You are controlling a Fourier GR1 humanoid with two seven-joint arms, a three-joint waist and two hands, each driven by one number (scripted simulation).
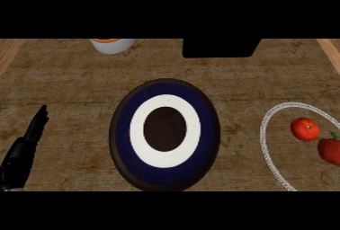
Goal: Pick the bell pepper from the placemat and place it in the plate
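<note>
A red bell pepper [329,150] with a green stem lies at the right edge of the view, partly cut off, on a brown placemat with a pale oval border [267,143]. A round red tomato [305,129] sits just left of the pepper on the same mat. In the middle of the counter stands the plate [124,134], dark blue with a white ring and a dark centre, with nothing on it. My left hand [31,130] shows at the lower left, fingers straight and pointing up, well away from the plate. My right hand does not show.
A white cup [111,45] with an orange inside stands at the top edge, left of centre. A black box-like object [220,47] sits at the top, right of centre. Light wooden strips run along both far sides of the counter.
</note>
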